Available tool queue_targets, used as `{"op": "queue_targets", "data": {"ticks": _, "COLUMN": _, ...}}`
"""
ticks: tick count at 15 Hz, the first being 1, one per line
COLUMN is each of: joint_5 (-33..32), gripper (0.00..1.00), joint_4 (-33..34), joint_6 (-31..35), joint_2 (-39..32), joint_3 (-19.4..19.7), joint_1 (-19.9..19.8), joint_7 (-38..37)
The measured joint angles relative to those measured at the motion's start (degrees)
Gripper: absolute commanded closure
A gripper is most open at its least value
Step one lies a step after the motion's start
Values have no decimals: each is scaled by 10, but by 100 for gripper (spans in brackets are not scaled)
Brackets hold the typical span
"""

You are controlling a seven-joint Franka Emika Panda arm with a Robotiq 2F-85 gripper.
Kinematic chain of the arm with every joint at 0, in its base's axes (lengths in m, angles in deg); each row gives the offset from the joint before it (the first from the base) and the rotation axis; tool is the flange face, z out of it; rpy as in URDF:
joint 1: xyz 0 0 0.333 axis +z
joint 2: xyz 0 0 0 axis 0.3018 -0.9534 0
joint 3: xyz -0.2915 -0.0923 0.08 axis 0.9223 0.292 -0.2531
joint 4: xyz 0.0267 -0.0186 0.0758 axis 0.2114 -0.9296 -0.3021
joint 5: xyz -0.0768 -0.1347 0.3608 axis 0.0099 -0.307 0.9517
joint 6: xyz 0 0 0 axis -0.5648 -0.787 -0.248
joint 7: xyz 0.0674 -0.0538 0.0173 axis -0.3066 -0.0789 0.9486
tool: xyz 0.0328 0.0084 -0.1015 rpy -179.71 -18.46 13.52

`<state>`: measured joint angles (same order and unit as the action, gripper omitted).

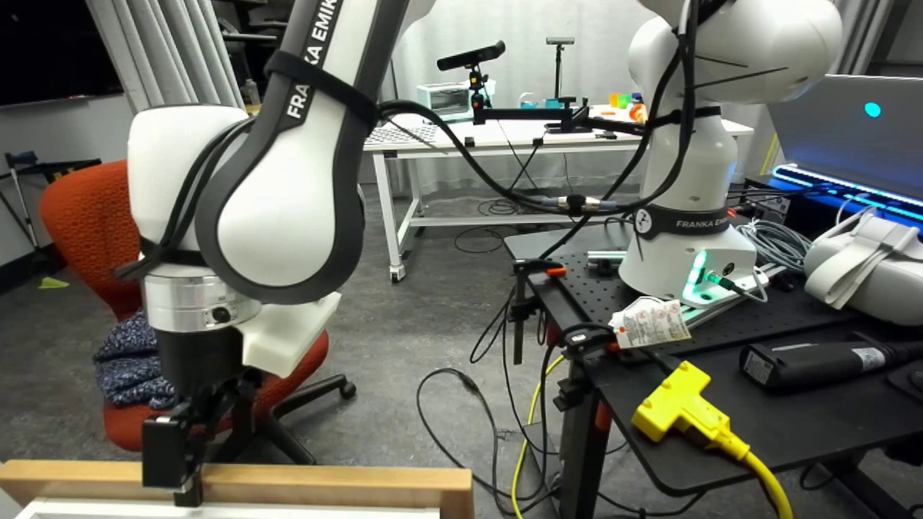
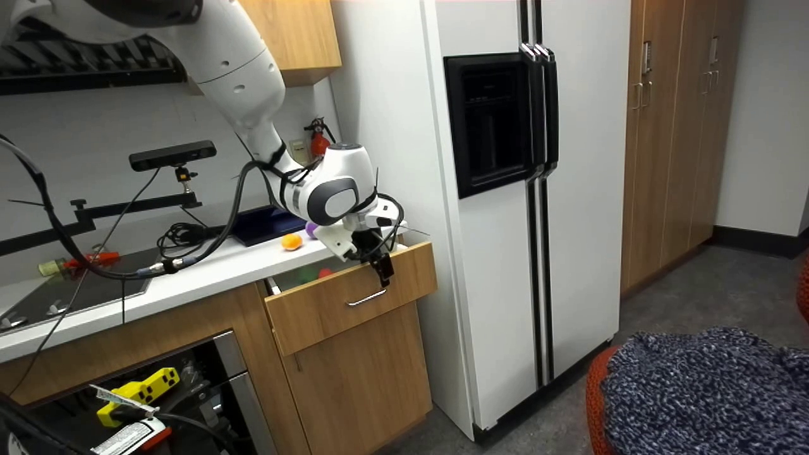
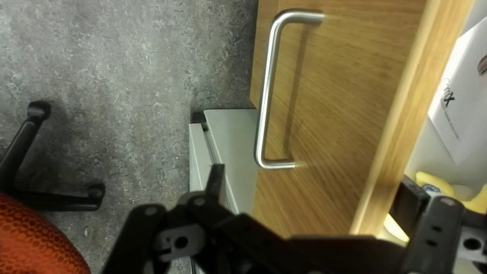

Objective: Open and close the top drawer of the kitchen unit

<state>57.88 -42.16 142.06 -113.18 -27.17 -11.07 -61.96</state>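
Two black fingers (image 3: 215, 179) stand wide apart in the wrist view, astride the wooden front of the top drawer (image 2: 322, 316): one is on the outer side with a gap before the wood, the other on the inner side, so close to the rim that I cannot tell whether it touches. The gripper (image 3: 312, 192) points downward over the front in both exterior views. The drawer stands partly out, below the white counter (image 2: 208, 278), above a cupboard door (image 2: 360, 373) and next to the white fridge (image 2: 588, 189). Its metal handle (image 3: 267, 87) is on the outer face. Inside the drawer, the wrist view shows a white sheet (image 3: 468, 110) and some yellow things (image 3: 433, 182), one with a blue label; in an exterior view a green thing (image 2: 308, 273) and a red thing (image 2: 325, 273), both blurred, show behind the front. On the counter are a small round orange thing (image 2: 291, 241), a purple thing (image 2: 311, 229) near it and a dark blue tray (image 2: 265, 224). An orange chair (image 1: 90, 216) with a speckled dark cloth (image 1: 133, 357) on its seat shows in both exterior views. In an exterior view, a black table (image 1: 829, 425) bears the arm's base (image 1: 678, 267), a yellow plug (image 1: 678, 404) and a white headset (image 1: 872, 274).
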Motion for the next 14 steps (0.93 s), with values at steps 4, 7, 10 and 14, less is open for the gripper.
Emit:
{"op": "queue_targets", "data": {"ticks": 4, "joint_5": -57, "gripper": 0, "joint_4": 1, "joint_6": -17, "joint_2": 4, "joint_3": 99, "joint_1": 73, "joint_7": -46}}
{"op": "queue_targets", "data": {"ticks": 7, "joint_5": -111, "gripper": 0, "joint_4": -9, "joint_6": -37, "joint_2": 14, "joint_3": 184, "joint_1": 134, "joint_7": -104}}
{"op": "queue_targets", "data": {"ticks": 10, "joint_5": -165, "gripper": 0, "joint_4": -27, "joint_6": -61, "joint_2": 26, "joint_3": 253, "joint_1": 180, "joint_7": -166}}
{"op": "queue_targets", "data": {"ticks": 14, "joint_5": -239, "gripper": 0, "joint_4": -55, "joint_6": -105, "joint_2": 40, "joint_3": 320, "joint_1": 222, "joint_7": -250}}
